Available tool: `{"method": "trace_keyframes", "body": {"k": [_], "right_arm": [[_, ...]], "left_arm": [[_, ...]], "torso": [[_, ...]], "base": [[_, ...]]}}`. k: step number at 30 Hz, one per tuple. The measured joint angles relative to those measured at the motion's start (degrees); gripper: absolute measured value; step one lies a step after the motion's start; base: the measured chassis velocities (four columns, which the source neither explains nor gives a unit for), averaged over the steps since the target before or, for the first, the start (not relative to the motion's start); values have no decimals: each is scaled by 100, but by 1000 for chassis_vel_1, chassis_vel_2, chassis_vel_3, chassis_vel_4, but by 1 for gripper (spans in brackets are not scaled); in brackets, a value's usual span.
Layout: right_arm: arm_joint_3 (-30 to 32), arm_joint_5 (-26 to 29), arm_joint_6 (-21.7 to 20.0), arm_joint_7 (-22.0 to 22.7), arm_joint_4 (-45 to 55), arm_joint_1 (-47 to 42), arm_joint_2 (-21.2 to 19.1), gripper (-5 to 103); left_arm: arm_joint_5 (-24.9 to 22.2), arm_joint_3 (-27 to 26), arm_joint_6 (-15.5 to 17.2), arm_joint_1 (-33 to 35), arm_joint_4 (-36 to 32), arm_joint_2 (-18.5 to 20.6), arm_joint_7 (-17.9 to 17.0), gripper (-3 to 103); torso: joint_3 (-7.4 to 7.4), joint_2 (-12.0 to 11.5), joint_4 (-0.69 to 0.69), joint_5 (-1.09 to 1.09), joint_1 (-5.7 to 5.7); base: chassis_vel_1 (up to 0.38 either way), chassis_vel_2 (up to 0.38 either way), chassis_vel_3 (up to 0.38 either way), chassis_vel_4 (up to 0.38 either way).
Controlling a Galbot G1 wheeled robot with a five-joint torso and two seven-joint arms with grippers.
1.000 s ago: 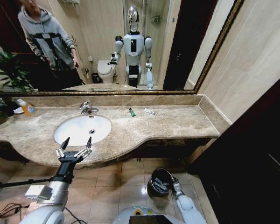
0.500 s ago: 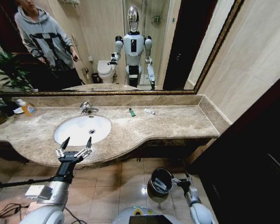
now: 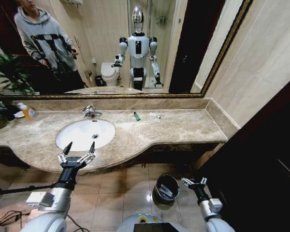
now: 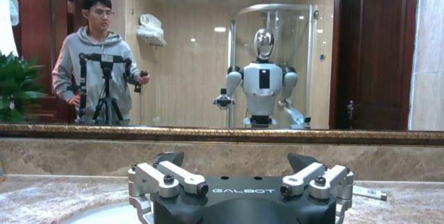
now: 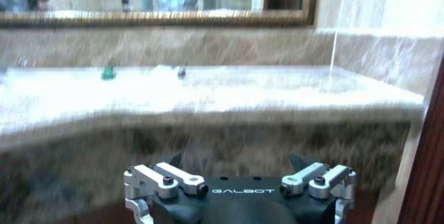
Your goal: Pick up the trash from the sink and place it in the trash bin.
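The white oval sink (image 3: 77, 137) is set in a beige stone counter, with nothing visible in its bowl. Two pieces of trash lie on the counter to the right of it: a green-ended tube (image 3: 136, 116) (image 5: 107, 71) and a white tube (image 3: 154, 115) (image 4: 367, 193) (image 5: 170, 70). On the floor below stands the round dark trash bin (image 3: 159, 180) with white items inside. My left gripper (image 3: 77, 153) (image 4: 234, 159) hovers open and empty at the counter's front edge, just before the sink. Just right of the bin, at about counter height, my right gripper (image 3: 193, 182) (image 5: 236, 160) is open and empty.
A chrome faucet (image 3: 91, 112) stands behind the basin. A yellow-orange soap bottle (image 3: 29, 112) and a green plant (image 3: 5, 72) sit at the counter's far left. A large mirror backs the counter, and a dark door (image 3: 261, 164) lies to the right.
My right gripper has moved up from the bin, leaving the bin's opening uncovered. The left arm has not moved.
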Motion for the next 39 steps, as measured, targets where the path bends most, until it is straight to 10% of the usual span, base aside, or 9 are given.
{"method": "trace_keyframes", "body": {"k": [15,39], "right_arm": [[-506,399,-1552,147,1051,1551,-640,100],[-2409,494,-1910,126,-1793,4873,-1143,100]], "left_arm": [[0,1,0,0,0,0,0,100],[0,0,0,0,0,0,0,100]], "torso": [[1,0,1,1,2],[1,-1,1,1,1]], "base": [[0,0,0,0],[0,0,0,0]]}}
